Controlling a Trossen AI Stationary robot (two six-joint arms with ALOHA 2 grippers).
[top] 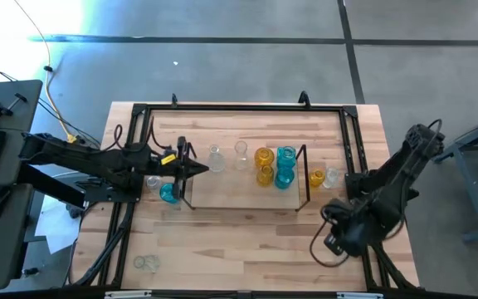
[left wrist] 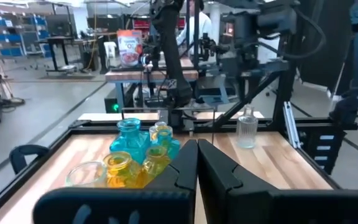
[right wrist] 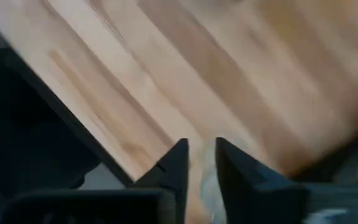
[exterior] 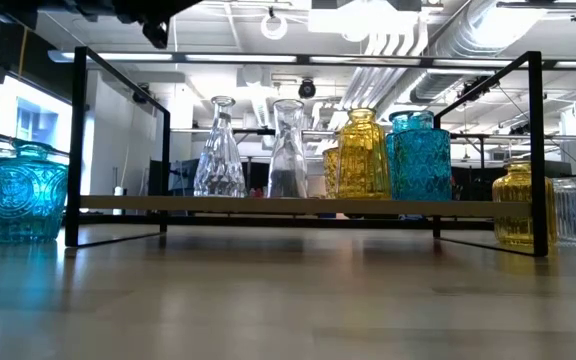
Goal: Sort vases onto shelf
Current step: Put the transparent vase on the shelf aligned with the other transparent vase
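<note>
The shelf (top: 243, 195) is a low board with black wire end frames; in the low view its board (exterior: 268, 205) shows edge-on. On it stand two clear vases (top: 215, 158) (top: 241, 151), two amber ones (top: 263, 156) and two turquoise ones (top: 285, 155). An amber vase (top: 316, 178) and a clear ribbed vase (top: 331, 175) stand on the table right of the shelf. A turquoise vase (top: 169, 193) and a clear vase (top: 153, 181) stand left of it. My left gripper (top: 201, 169) is shut and empty, high over the shelf's left end (left wrist: 195, 148). My right gripper (right wrist: 201, 155) hangs over the front right, its fingers a narrow gap apart, empty.
One clear vase (top: 146, 263) lies apart near the front left corner. A large black frame (top: 239, 107) rims the table. The wood in front of the shelf (top: 239, 237) is bare. The right arm (top: 388, 187) crosses the frame's right rail.
</note>
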